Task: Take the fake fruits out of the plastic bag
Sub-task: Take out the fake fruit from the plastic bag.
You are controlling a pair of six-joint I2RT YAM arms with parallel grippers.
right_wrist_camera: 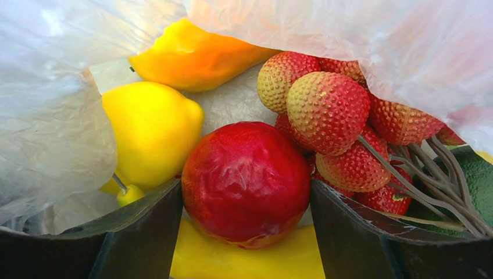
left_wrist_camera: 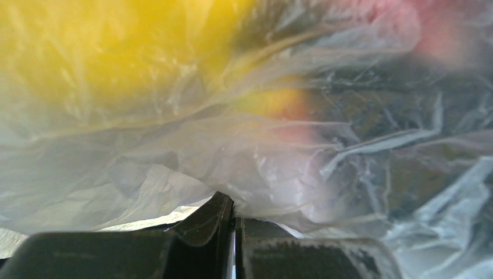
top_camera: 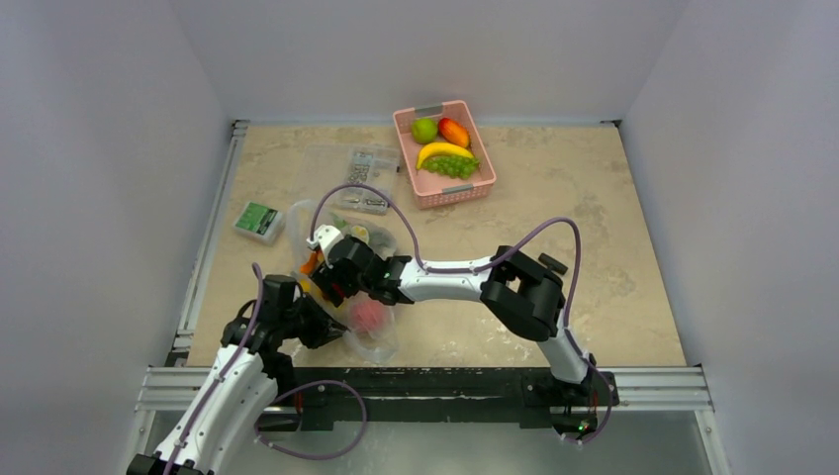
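Writing: the green-and-white box [top_camera: 259,220] at the left of the bench [top_camera: 613,198] carries print, but it is too small for you to read.

Containers: the plastic bag [top_camera: 381,341] lies crumpled at the near left of the bench, between your two arms. The fake fruits [top_camera: 368,315] are inside it. The right wrist view shows you a smooth red fruit [right_wrist_camera: 244,168], a lemon [right_wrist_camera: 151,131] to its left, an orange wedge [right_wrist_camera: 197,55] behind, a cluster of bumpy red fruits [right_wrist_camera: 328,110] on brown stems to the right, and a dark green fruit [right_wrist_camera: 474,174] at the edge.

Your right claw [right_wrist_camera: 245,189] is inside the bag and closing on the smooth red fruit, one finger on each side. Your left claw [left_wrist_camera: 234,224] is clenched on a fold of the bag's film, with blurred yellow and red showing through it.

The pink basket [top_camera: 404,139] at the far side holds a green round fruit [top_camera: 424,130], a red-orange fruit [top_camera: 454,131], a banana [top_camera: 443,150] and a grape bunch [top_camera: 453,166]. Just left of it, a clear case [top_camera: 346,168] holds small dark parts.
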